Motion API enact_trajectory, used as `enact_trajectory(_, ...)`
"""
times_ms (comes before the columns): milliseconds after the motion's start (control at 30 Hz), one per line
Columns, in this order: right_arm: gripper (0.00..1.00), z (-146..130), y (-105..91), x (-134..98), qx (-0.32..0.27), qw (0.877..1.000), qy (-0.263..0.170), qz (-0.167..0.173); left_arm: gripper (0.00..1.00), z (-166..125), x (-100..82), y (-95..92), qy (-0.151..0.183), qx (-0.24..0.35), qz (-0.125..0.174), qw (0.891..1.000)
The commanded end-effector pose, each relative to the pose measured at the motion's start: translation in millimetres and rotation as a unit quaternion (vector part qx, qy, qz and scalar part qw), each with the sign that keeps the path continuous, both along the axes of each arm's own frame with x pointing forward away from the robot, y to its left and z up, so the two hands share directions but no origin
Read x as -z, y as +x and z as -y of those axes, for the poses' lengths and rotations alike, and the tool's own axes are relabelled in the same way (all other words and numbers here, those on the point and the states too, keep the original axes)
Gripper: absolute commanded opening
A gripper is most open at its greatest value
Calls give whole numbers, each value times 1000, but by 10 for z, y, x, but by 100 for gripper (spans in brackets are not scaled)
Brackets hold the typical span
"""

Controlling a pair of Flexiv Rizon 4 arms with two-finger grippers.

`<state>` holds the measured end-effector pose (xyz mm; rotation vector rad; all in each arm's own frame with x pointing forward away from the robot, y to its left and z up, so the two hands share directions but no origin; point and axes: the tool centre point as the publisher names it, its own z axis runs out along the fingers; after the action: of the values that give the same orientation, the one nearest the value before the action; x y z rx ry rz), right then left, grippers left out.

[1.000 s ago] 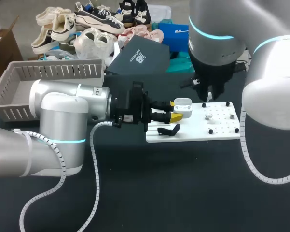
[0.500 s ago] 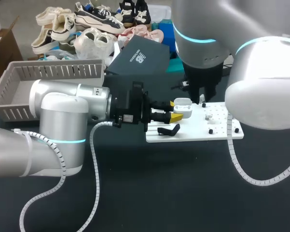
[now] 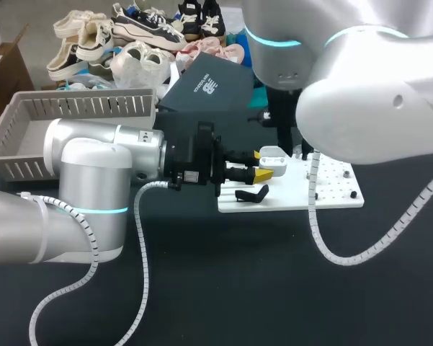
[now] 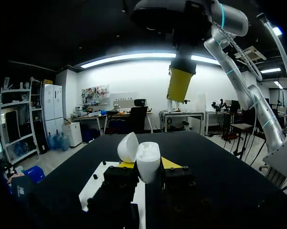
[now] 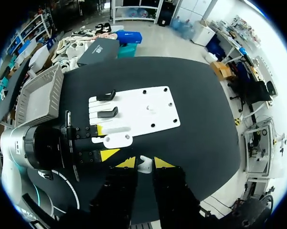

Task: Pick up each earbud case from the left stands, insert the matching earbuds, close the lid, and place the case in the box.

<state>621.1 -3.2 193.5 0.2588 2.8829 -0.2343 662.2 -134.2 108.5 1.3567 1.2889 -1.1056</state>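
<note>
Insertion step in hand: left gripper (image 3: 265, 164) clamps the open earbud case (image 4: 148, 158) just above the white board (image 3: 338, 189), right gripper (image 5: 144, 162) pinches a small white earbud (image 5: 144, 165) over it, so next move likely calls for a square, gentle descent into the matching socket.

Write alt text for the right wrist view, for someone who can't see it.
Looking down its own fingers, the right arm's jaws pinch a small white earbud close to an open white earbud case, which the left arm's jaws grip from both sides. Beyond the case lie a white board with two black stands and a grey basket, on a black table.
</note>
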Motion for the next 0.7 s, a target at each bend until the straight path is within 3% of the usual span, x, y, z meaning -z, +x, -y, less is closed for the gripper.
enact_trajectory(33, 0, -72, 50, 14, 12, 1000, -12, -10, 0, 0, 7, -3, -1, -1, 1, 1000)
enact_trajectory(500, 0, -50, 30, 8, 12, 1000, -7, -4, 0, 0, 7, -3, -1, -1, 1, 1000)
enact_trajectory(700, 0, -98, 52, 55, 46, 998, -40, -30, 0, 0, 7, -3, -1, -1, 1, 1000)
